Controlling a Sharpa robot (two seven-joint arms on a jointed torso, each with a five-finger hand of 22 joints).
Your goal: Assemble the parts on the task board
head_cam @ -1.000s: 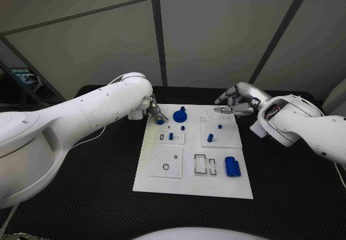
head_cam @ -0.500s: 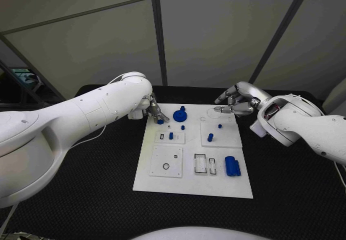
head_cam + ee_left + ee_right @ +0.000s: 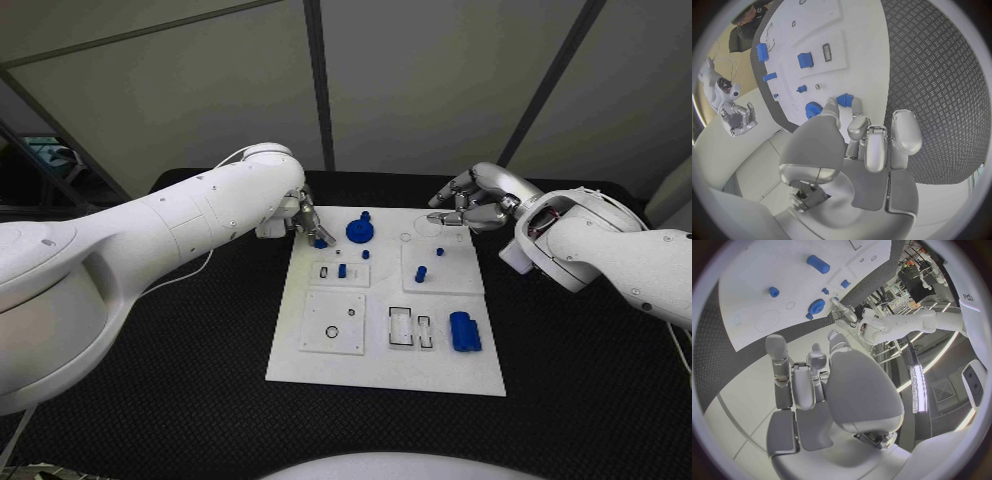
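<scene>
The white task board [image 3: 325, 365] lies in the middle of the black table. My left hand [image 3: 306, 224] is over the board's far left corner and pinches a small blue part [image 3: 319, 242] [image 3: 844, 100] between thumb and fingertip, just left of the blue gear [image 3: 359, 233] [image 3: 812, 109]. My right hand [image 3: 470, 206] [image 3: 811, 385] hovers at the board's far right corner, fingers loosely bent with nothing in them. A blue block [image 3: 345, 270] and a blue peg [image 3: 420, 273] stand mid-board. A larger blue cylinder [image 3: 463, 332] [image 3: 818, 264] lies near the right edge.
Two more small blue pegs [image 3: 365, 255] [image 3: 438, 252] stand on the far half of the board. Rectangular slots [image 3: 401, 328] and a round hole [image 3: 332, 333] are cut into its near plates. Black table surface [image 3: 173, 380] surrounds the board on all sides.
</scene>
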